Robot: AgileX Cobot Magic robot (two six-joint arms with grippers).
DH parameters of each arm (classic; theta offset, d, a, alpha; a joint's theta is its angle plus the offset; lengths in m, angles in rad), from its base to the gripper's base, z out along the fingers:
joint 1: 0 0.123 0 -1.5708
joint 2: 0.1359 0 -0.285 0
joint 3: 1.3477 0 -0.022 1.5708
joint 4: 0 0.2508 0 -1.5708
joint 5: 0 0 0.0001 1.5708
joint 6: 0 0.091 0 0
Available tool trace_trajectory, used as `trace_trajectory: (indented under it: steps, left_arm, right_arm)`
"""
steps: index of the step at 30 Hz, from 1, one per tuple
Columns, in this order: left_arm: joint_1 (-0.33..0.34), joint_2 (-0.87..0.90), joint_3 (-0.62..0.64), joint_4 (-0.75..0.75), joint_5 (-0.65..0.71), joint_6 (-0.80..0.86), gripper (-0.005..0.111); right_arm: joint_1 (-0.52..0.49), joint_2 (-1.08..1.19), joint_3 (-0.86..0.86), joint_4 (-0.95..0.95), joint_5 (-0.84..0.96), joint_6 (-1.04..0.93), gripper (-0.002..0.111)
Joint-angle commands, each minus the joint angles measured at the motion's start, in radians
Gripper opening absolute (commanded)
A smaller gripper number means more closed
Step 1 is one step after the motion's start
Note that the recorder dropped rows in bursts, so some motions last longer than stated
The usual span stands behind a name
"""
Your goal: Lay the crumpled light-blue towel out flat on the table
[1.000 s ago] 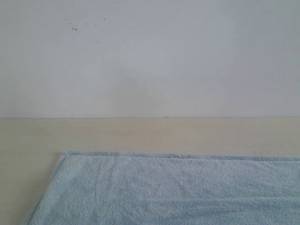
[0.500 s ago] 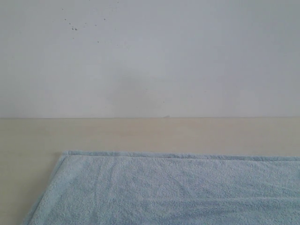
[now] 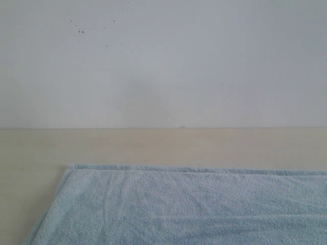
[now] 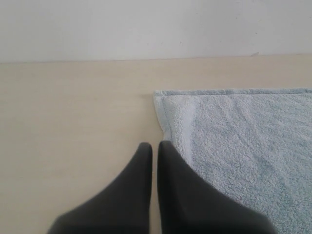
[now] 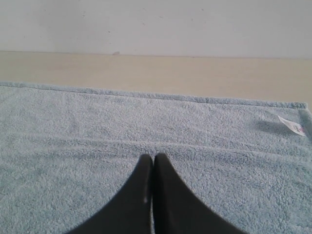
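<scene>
The towel (image 3: 194,204) lies flat on the table (image 3: 153,145), with bare table past its far and left edges. The left gripper (image 4: 155,146), jaws pressed together, sits beside the towel's corner. The right gripper (image 5: 153,158), jaws together too, is over the towel.

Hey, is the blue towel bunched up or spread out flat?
Spread flat: the towel lies smooth on the table, its far hem straight, both far corners flat, only faint creases. Its near edge is out of view.
</scene>
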Motion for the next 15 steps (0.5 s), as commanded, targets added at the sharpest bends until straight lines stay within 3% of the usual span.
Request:
trace_trajectory:
  steps: [1,15]
  left_arm:
    - [0.005,-0.003,0.001,-0.010,-0.012,0.004,0.004]
    - [0.027,-0.003,0.001,-0.011,-0.012,0.004,0.004]
  right_arm:
    - [0.000,-0.004,-0.002,-0.007,-0.005,-0.005,0.000]
    - [0.000,-0.004,-0.002,-0.007,-0.005,-0.005,0.000]
